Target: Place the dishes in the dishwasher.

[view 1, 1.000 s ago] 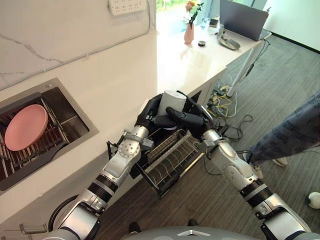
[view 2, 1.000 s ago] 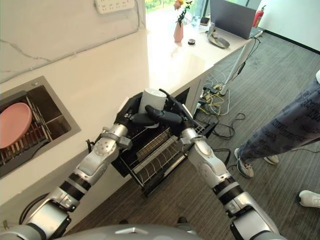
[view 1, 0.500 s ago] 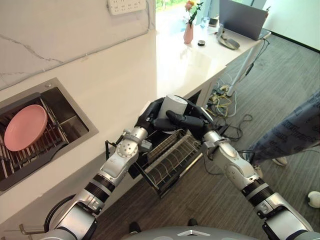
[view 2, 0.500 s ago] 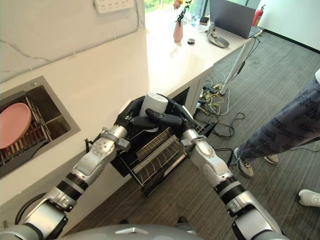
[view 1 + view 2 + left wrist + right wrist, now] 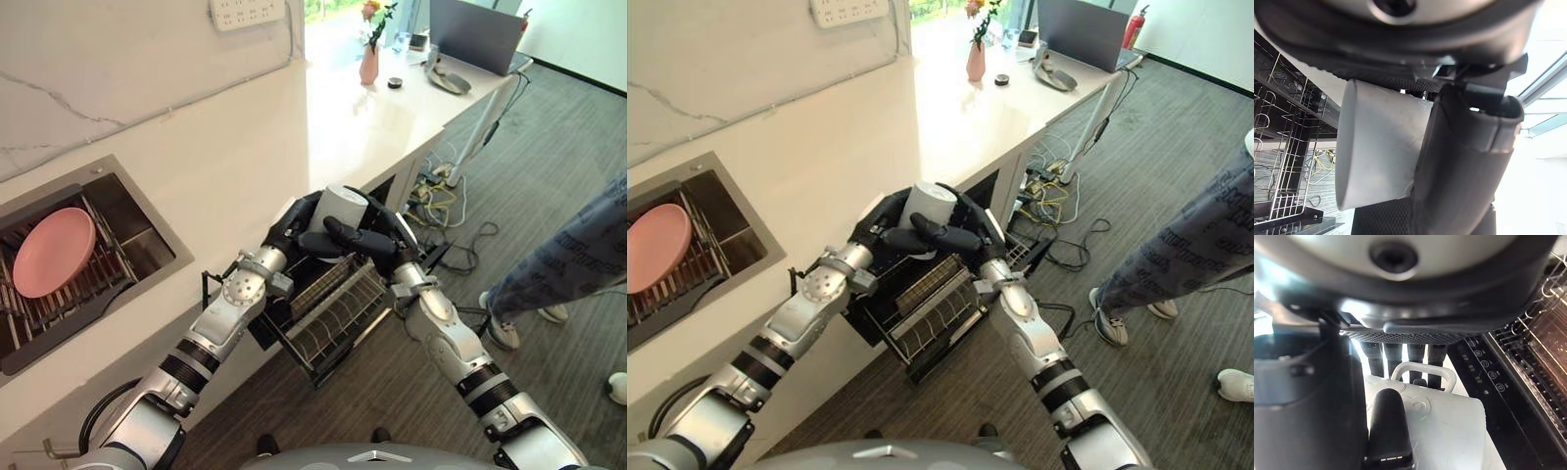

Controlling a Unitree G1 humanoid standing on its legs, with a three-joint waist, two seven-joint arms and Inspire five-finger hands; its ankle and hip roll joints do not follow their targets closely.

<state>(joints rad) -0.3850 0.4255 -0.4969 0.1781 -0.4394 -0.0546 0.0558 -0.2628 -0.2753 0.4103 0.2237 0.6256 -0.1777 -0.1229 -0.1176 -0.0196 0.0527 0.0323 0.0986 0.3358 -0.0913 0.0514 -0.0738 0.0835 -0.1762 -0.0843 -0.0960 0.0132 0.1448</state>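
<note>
The white mug (image 5: pixel 342 209) hangs above the pulled-out dishwasher rack (image 5: pixel 333 308), tilted — its long axis leaning away from the rack — left hand (image 5: pixel 290 224) and right hand (image 5: pixel 364 241) both curled round it. No readable print.

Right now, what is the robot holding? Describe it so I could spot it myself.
Find the long white counter with the sink at one end. Below its front edge a wire rack is pulled out of the dishwasher. Just above that rack, the left hand and right hand clasp a white mug, the one pale thing among dark fingers and wire.
</note>
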